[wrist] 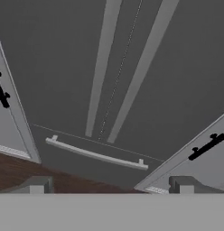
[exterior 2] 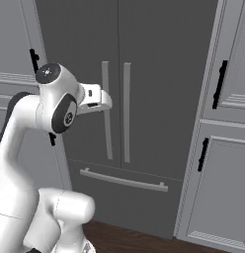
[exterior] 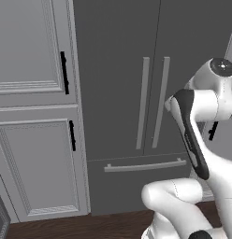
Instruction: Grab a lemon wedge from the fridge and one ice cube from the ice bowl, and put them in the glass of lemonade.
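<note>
Light grey panelled cabinets (exterior: 33, 116) with black handles (exterior: 64, 72) on both sides, dark wooden floor (exterior: 90, 226) below

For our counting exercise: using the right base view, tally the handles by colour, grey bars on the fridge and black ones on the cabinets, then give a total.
Grey bar handles on the fridge: 3 (two upright, one across the drawer)
Black cabinet handles: 4 ()
Total: 7

A home kitchen: straight ahead of the hand stands a tall dark grey fridge (exterior: 118, 70) with shut double doors, long bar handles (wrist: 101, 67) and a bottom drawer, flanked by light grey panelled cabinets (exterior 2: 221, 148), on a dark wood floor (wrist: 23, 169)
</note>
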Controlling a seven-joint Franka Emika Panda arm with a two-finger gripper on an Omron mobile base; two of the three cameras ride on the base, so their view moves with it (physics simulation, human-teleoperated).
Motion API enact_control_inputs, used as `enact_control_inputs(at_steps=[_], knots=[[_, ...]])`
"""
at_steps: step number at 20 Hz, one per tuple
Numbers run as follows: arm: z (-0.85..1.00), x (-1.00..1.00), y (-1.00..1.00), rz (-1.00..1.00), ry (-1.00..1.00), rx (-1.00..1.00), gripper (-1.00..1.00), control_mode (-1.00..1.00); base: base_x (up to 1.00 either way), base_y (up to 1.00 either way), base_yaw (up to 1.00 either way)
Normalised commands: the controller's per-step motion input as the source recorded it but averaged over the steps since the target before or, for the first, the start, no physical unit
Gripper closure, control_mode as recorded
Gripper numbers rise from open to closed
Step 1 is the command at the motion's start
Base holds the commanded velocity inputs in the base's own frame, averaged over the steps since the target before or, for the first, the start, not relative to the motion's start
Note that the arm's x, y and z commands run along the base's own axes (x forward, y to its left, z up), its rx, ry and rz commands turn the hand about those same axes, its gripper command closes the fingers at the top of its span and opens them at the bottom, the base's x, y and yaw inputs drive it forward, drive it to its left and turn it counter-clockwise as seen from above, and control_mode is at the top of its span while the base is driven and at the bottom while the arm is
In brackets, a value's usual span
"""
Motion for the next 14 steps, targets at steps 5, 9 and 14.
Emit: enact_control_inputs(at_steps=[5, 9, 14], knots=[[-0.51, 1.0, -0.3, -0.07, 0.01, 0.0, -1.0, -1.0, 0.0, 0.0, 0.0], [-0.01, 0.93, -0.09, -0.05, 0.0, 0.0, -1.0, -1.0, 0.0, 0.0, 0.0], [0.04, 0.73, -0.03, -0.02, -0.03, 0.09, -1.0, -1.0, 0.0, 0.0, 0.0]])
